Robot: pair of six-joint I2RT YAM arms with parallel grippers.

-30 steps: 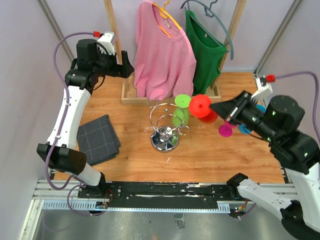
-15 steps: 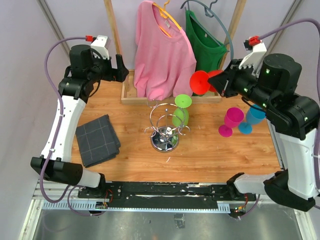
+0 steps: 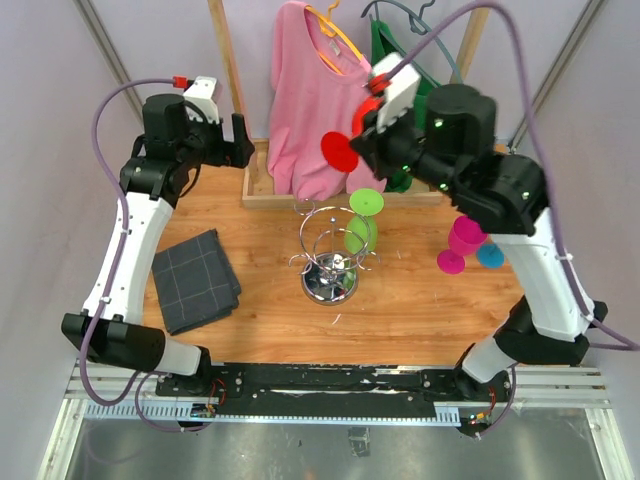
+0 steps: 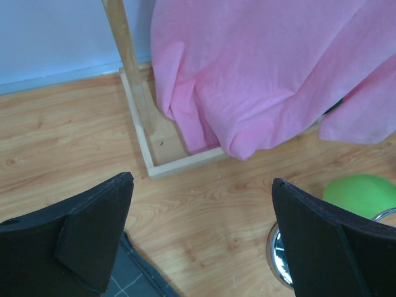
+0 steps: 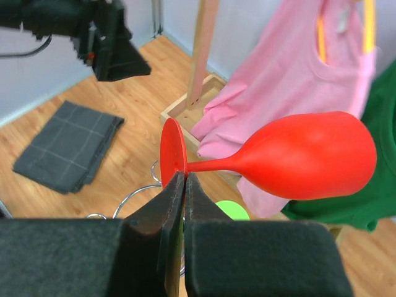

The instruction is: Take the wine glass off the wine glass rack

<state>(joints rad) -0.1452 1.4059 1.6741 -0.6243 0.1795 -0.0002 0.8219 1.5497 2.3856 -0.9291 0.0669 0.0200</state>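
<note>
Overhead view of a wooden table [image 3: 420, 310] with two robot arms. Right gripper [image 3: 358, 140] raised high near the back, in front of a pink shirt [image 3: 320, 110] on a wooden clothes rack [image 3: 225, 60]. Jaws pinched tight on the round foot of a red wine glass [image 3: 338, 153]. In the right wrist view, red glass [image 5: 303, 154] lying sideways in the air, its foot edge clamped between the closed fingertips [image 5: 184, 176] and its bowl pointing right.

Below, at mid-table, the chrome wine glass rack [image 3: 329, 283] standing upright, well apart from the red glass. Green glass [image 3: 360, 232] hanging upside down from one of its looping arms.

Left gripper [image 3: 245, 135] held at the back left beside the clothes rack post — jaws spread wide, nothing between them, bare wood showing in the gap [image 4: 201, 182].

Also on the table: folded grey cloth [image 3: 195, 280] at left; pink glass [image 3: 462, 240] and blue glass [image 3: 490, 255] side by side at right. Green shirt [image 3: 400, 60] hanging beside the pink one.
</note>
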